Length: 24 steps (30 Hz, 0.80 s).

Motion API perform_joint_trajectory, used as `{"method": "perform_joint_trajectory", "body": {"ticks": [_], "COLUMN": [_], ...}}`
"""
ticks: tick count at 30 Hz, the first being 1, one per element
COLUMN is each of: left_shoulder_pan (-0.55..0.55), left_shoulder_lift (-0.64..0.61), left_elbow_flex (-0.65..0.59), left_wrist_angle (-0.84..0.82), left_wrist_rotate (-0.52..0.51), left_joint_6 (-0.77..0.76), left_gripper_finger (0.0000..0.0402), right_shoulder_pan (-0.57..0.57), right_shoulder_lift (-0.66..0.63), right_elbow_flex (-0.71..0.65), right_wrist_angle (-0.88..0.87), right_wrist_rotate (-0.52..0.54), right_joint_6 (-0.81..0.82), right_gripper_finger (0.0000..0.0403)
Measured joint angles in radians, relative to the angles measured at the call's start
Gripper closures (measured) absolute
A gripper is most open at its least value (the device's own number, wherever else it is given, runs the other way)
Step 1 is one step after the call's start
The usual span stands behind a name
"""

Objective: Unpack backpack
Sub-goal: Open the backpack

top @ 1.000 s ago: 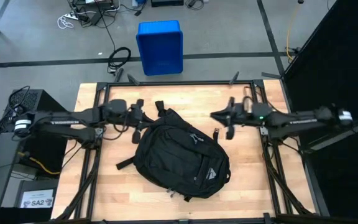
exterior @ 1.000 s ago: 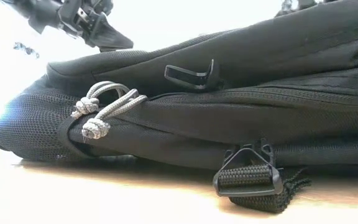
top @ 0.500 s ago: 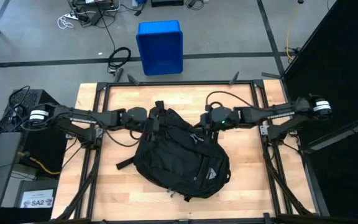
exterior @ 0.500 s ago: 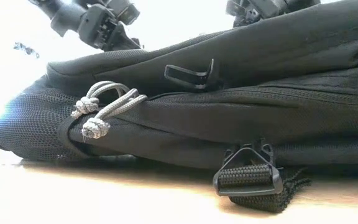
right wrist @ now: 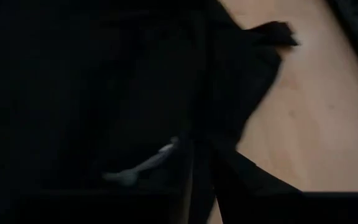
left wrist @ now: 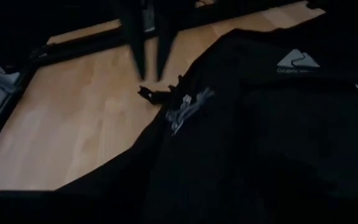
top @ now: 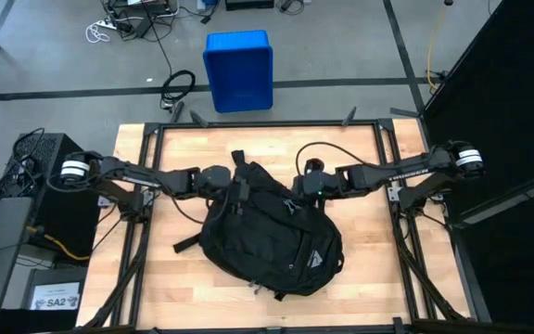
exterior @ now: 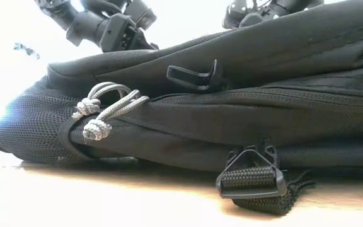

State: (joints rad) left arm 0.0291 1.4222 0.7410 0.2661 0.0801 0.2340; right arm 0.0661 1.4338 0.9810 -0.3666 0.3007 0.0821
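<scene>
One backpack [top: 269, 232] lies flat in the middle of the wooden table [top: 378, 269]. Two arms reach over its upper end: the left gripper [top: 233, 198] is on its top left part, fingers nearly closed, and the right gripper [top: 295, 188] is at its top right, fingers pressed together. One blue bin [top: 238, 70] stands on the floor beyond the table.

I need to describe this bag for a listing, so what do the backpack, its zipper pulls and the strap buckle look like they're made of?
Backpack: matte black woven fabric, probably nylon, with open mesh at the side pocket.
Zipper pulls: grey braided cord, knotted at the ends.
Strap buckle: smooth black moulded part, likely plastic, on ribbed webbing that frays at its cut end.
</scene>
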Motion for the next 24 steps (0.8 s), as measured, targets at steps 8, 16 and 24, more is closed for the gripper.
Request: {"method": "perform_joint_trajectory", "body": {"ticks": [8, 16, 24], "left_shoulder_pan": [-0.047, -0.064, -0.063], "left_shoulder_lift": [0.185, 0.373, 0.436], "left_elbow_flex": [0.171, 0.367, 0.431], "left_wrist_angle": [-0.027, -0.147, -0.157], "left_wrist_rotate": [0.001, -0.001, -0.114], "left_joint_6": [0.050, 0.080, 0.098], "left_gripper_finger": [0.0147, 0.0147, 0.0148], "right_shoulder_pan": [-0.037, -0.050, -0.050], "right_shoulder_lift": [-0.003, -0.003, -0.003], "right_elbow_flex": [0.000, 0.000, 0.000], "right_wrist_angle": [-0.002, -0.012, -0.036], "right_wrist_rotate": [0.011, 0.011, 0.012], "right_joint_6": [-0.017, -0.036, -0.041], "right_gripper_finger": [0.0376, 0.0372, 0.0378]}}
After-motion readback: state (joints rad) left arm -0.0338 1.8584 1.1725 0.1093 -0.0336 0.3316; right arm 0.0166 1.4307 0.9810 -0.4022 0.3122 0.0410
